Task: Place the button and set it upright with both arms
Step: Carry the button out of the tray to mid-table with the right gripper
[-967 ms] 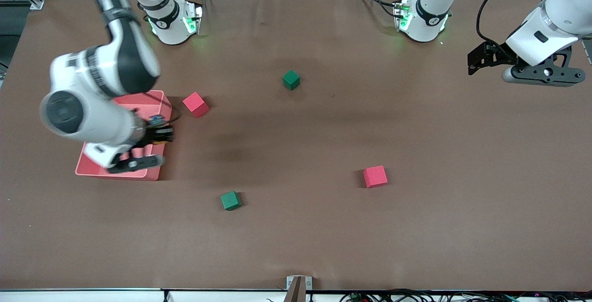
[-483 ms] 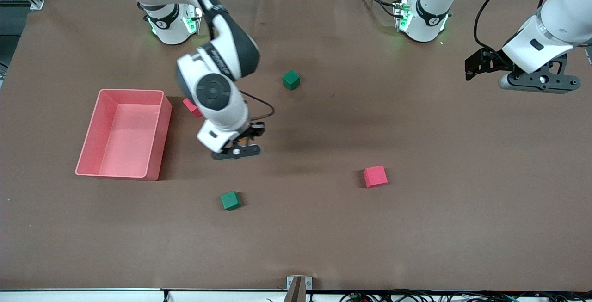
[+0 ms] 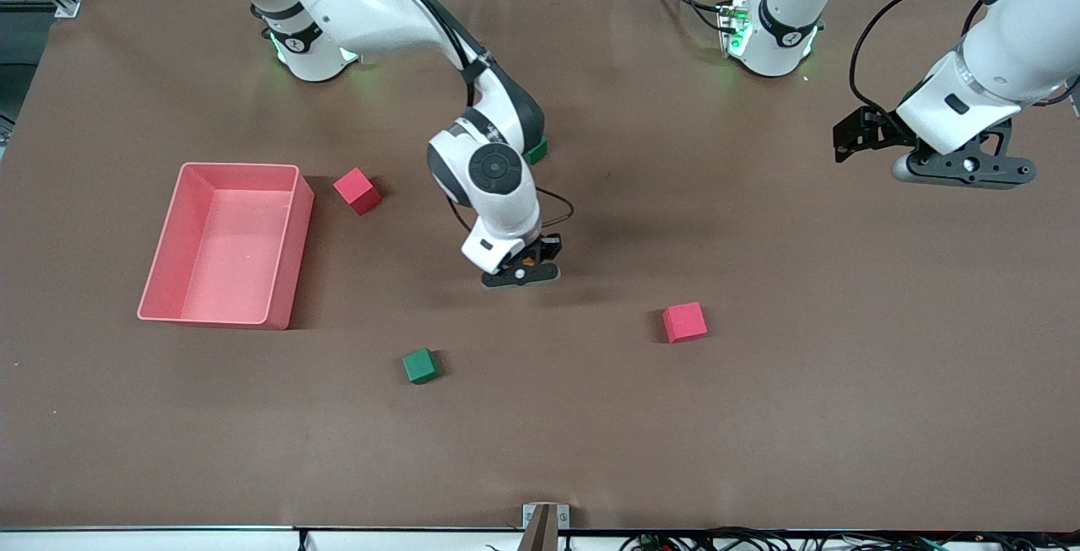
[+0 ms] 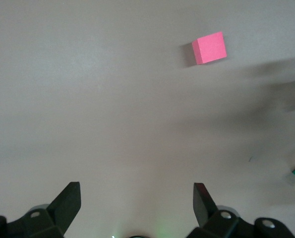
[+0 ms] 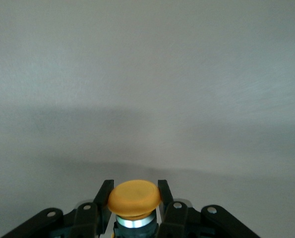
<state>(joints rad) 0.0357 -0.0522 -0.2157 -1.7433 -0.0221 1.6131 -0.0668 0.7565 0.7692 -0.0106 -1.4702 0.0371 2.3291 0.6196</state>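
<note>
We carry the button (image 5: 134, 198) pinched in the right gripper (image 3: 525, 268) over bare mid-table and should lower it slowly, cap level, clear of the red cube (image 3: 684, 321), while the left gripper (image 4: 136, 201) waits wide open over its end.

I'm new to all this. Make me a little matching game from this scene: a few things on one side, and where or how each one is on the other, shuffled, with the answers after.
Things
1. button
2. left gripper
3. pink bin
4. green cube

Where or how
A. open, holding nothing, up over the left arm's end of the table
B. clamped in the right gripper, over the middle of the table
C. lying on the table, nearest of all to the front camera
D. standing empty at the right arm's end of the table

Pairs: 1-B, 2-A, 3-D, 4-C
</note>
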